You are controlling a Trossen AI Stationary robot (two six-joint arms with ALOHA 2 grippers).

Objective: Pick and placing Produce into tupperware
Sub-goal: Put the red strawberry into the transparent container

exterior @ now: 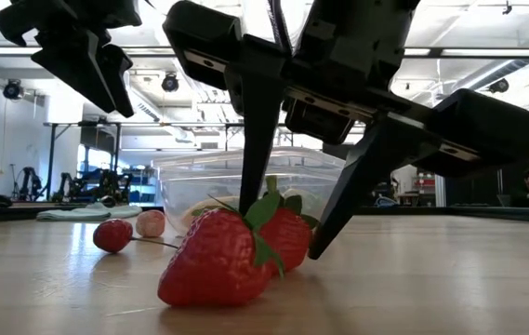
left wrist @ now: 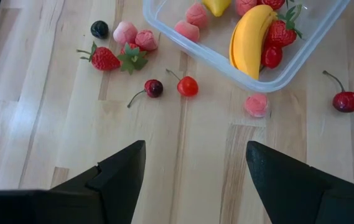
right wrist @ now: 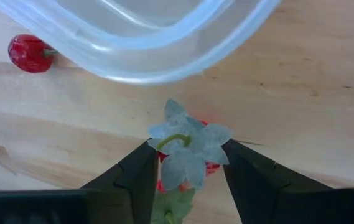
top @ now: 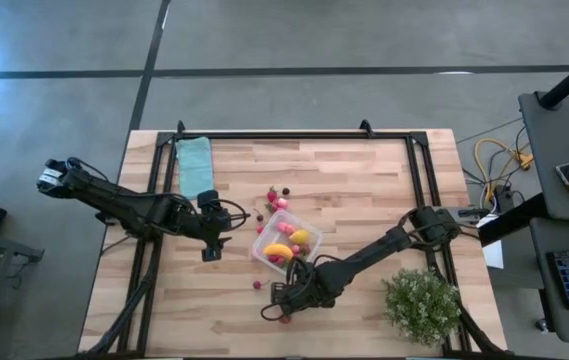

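The clear tupperware stands at the table's middle and holds a banana, strawberries and pink pieces. Loose produce lies around it: cherries, a strawberry and pink pieces. Near the table's front edge lie two strawberries; my right gripper comes down over the rear one, and the other lies beside it. My left gripper hovers open over bare wood left of the tub. My right gripper has the rear strawberry between its two fingers, which come steeply from above. One finger stands on one side of it and the other on the opposite side. The strawberry rests on the table, leaves toward the wrist.
A bushy green potted plant stands at the near right corner. A folded teal cloth lies at the far left. Black frame rails run along the table's sides. A cherry lies beside the tub near my right gripper.
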